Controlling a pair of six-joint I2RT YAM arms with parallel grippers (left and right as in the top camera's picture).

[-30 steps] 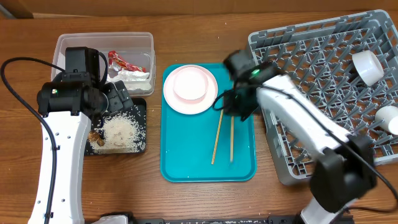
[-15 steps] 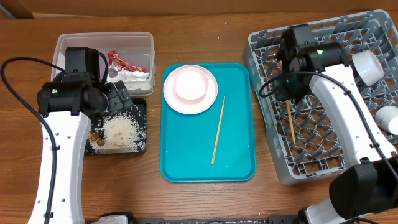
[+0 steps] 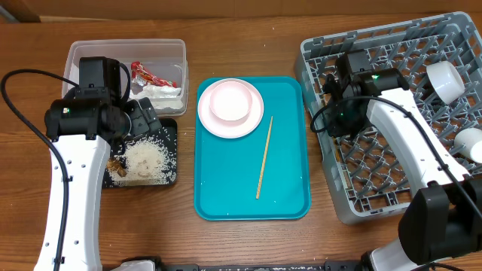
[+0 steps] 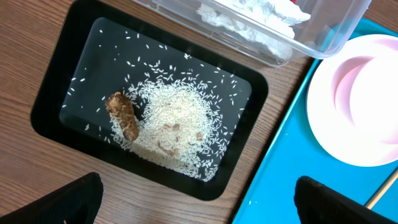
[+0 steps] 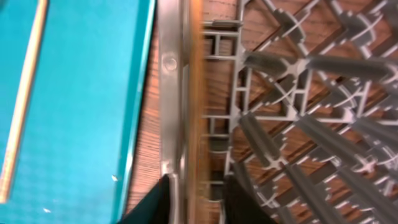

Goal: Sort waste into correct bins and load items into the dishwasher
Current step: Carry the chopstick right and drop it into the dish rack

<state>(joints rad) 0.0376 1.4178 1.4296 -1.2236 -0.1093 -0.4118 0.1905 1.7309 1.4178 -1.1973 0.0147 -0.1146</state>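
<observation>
— Left to right, where are we?
— Waste looks sorted: crumpled red wrapper (image 3: pixel 147 74) and white tissue (image 3: pixel 162 94) in the clear plastic tub (image 3: pixel 124 45); rice grains (image 4: pixel 171 124) and brown scrap (image 4: pixel 123 115) in the shallow black tray (image 4: pixel 93 62), our left claw (image 4: pixel 199 202) gaping above.
— Dishes?
— Round white plate (image 3: pixel 230 133), pale bowl (image 3: pixel 230 102) and one thin wooden chopstick (image 3: pixel 264 156) wait on the teal tray (image 3: pixel 226 188); a blurred second chopstick (image 5: pixel 194 93) lies between our right claw (image 5: pixel 202 199)'s fingers at the grey pegged rack (image 3: pixel 392 45)'s left edge; gripped or loose, we cannot tell.

Teal tray (image 3: pixel 290 188) flat at centre of brown wooden table (image 3: pixel 241 53).
</observation>
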